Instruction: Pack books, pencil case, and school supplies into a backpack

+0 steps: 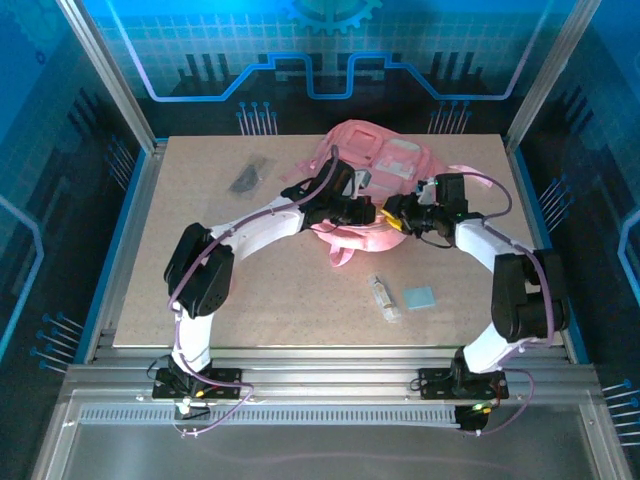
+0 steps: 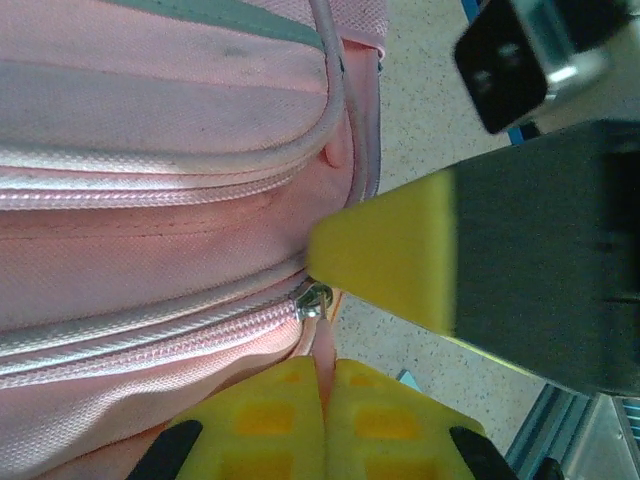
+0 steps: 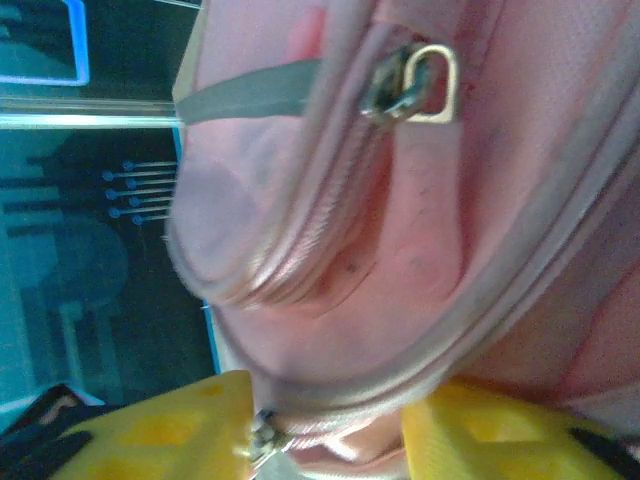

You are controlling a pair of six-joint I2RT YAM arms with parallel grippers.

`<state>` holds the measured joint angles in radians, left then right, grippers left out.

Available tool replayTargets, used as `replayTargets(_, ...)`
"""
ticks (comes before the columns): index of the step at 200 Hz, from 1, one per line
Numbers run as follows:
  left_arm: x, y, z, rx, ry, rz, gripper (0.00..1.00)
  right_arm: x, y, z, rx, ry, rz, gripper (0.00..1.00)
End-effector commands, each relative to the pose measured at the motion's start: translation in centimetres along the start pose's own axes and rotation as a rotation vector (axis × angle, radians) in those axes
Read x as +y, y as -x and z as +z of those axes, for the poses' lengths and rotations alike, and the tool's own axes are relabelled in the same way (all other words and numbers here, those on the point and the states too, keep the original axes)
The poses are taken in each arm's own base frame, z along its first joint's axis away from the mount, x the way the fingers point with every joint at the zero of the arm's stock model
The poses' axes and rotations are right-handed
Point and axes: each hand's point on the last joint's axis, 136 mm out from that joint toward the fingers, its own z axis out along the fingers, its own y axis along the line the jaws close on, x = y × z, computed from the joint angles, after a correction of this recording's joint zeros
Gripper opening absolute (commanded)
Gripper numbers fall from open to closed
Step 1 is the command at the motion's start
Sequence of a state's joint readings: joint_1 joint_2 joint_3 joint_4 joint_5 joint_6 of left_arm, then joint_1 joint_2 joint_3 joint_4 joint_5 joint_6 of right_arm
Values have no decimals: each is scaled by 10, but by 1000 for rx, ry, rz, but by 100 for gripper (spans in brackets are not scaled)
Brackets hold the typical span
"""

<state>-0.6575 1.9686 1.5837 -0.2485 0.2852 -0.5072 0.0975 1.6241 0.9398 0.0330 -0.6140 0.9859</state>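
On the tabletop (image 1: 300,300), near the far edge, lies the pink backpack (image 1: 385,165), and both arms meet at its near side. Three school supplies are not yet packed: the whitish tube (image 1: 383,297) and the light-blue pad (image 1: 420,297) lie just beside each other near the right arm, well apart from the bag, and the dark grey item (image 1: 245,178) sits off to the bag's left. I judge the task is at most partly done.

Whether the books and the pencil case are already inside I cannot tell. No opening into the bag can be seen, and the stretches of zip in the wrist views look closed.

The left hand (image 2: 325,400) is closed, its yellow fingers (image 2: 270,420) pressed together on a thin pink strip of the backpack just below a zipper slider (image 2: 313,300). The right hand (image 3: 325,425) has its fingers standing apart on either side of the bag's zipped edge, with another slider (image 3: 265,440) close to one finger. Whether they are pressing the fabric I cannot tell.

This looks like work on the zip, most likely to open a compartment for the supplies.
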Motion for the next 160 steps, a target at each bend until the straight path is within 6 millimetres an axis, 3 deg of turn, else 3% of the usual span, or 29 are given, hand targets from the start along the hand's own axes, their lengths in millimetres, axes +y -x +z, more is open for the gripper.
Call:
replayTargets(1, -43, 9, -16, -40, -147, 41, 0, -8, 8, 13, -36, 5, 24, 15)
replayTargets(19, -34, 2, -21, -37, -122, 37, 0, -14, 15, 9, -71, -14, 24, 0)
replayTargets(44, -5, -2, -29, -56, -57, 1, 0, -18, 23, -3, -124, -36, 4, 0)
replayTargets(73, 64, 7, -50, -136, 78, -113, 0, -14, 27, -18, -150, -49, -29, 0)
replayTargets(94, 124, 15, -70, -213, 194, -180, 0, -12, 26, -24, -143, -46, -40, 0)
replayTargets(126, 193, 30, -95, -305, 347, -208, 0, -15, 28, -30, -142, -66, -61, 0)
replayTargets(137, 198, 33, -101, -310, 355, -219, 0, -17, 34, -33, -149, -76, -70, 0)
replayTargets(160, 165, 37, -110, -324, 297, -156, 0, -25, 56, -39, -179, -138, -97, 0)
